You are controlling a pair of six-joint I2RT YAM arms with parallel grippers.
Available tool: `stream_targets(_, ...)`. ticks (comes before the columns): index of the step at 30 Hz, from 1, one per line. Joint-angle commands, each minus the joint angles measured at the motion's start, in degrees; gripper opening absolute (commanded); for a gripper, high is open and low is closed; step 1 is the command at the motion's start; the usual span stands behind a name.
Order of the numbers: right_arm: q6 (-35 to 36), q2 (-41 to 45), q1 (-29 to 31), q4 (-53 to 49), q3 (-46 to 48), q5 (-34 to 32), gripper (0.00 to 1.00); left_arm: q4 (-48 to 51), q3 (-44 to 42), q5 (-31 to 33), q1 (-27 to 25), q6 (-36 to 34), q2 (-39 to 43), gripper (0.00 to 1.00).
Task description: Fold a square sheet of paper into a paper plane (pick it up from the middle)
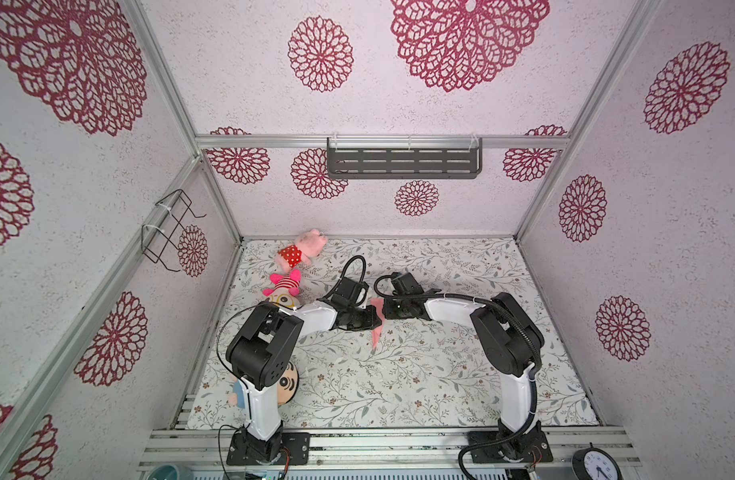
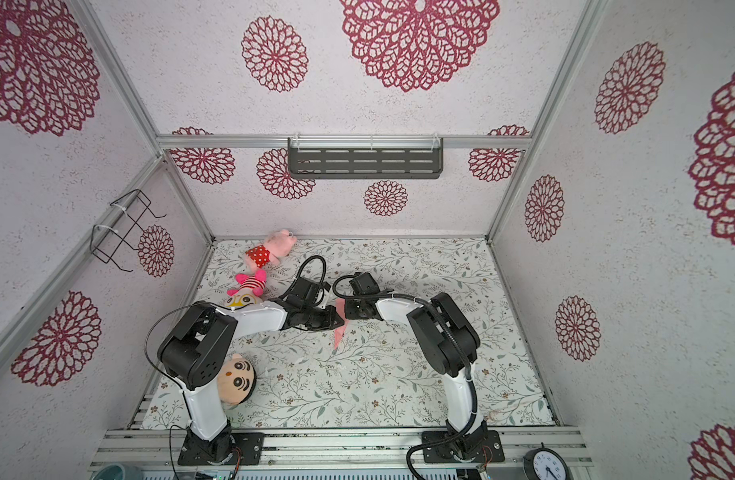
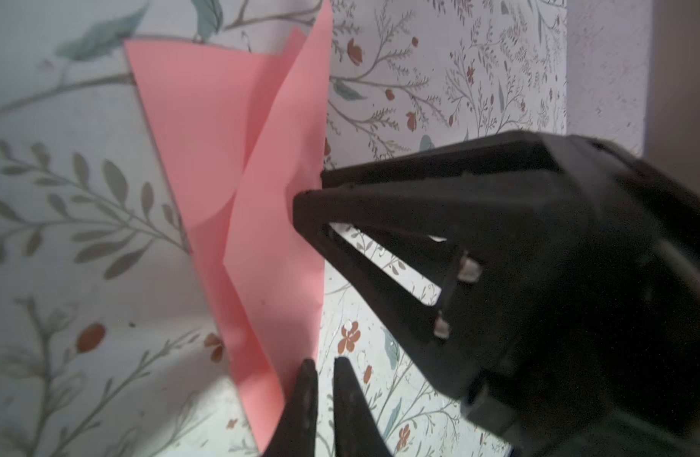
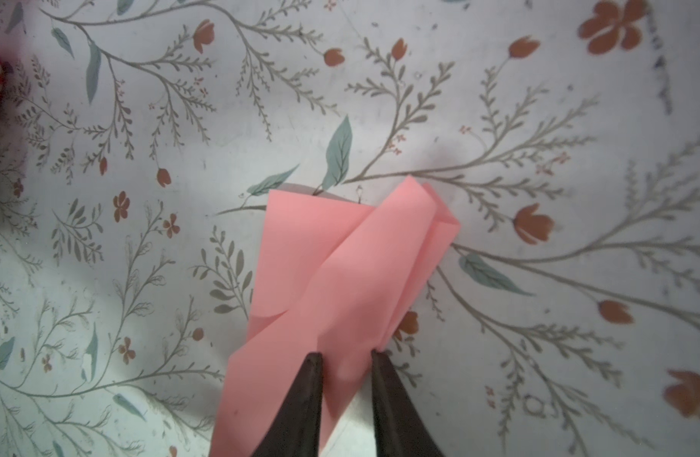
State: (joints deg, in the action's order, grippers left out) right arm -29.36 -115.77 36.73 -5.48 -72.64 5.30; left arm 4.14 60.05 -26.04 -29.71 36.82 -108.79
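Observation:
The pink sheet of paper [image 1: 377, 332] [image 2: 339, 334] is folded into a narrow shape of layered flaps. It rests on the middle of the floral cloth, its pointed end toward the front. My right gripper [image 1: 381, 306] [image 4: 346, 356] is part open across the folded layers [image 4: 340, 269]. The left wrist view shows its fingertips [image 3: 312, 188] at the paper's edge [image 3: 229, 158]. My left gripper [image 1: 376, 319] [image 3: 323, 366] sits just beside that edge. Its jaws stand almost together, with only cloth showing in the slit.
Two pink plush toys [image 1: 303, 249] [image 1: 284, 284] lie at the back left, and a doll's head [image 1: 288, 382] lies under the left arm. A dark shelf [image 1: 403, 160] hangs on the back wall, a wire rack [image 1: 170, 230] on the left wall. A clock [image 1: 596, 463] stands front right.

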Motion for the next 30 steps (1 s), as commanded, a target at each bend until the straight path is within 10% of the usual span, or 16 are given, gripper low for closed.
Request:
stream_targets(1,0.56,-4.14,0.27,-9.27,1.85,-2.53,0.27,-3.01,0.97,1.07,0.69,1.76,-0.45,0.12)
stream_targets(20,-1.01,-2.02,-0.24,-5.53,2.33,0.32,0.28,2.2,2.23,5.88,0.89,2.68,-5.29,0.04)
stream_targets(30,-1.45,9.73,-4.91,17.35,11.22,15.53,0.33,2.53,0.07,6.82,0.88,3.9,-5.88,0.01)
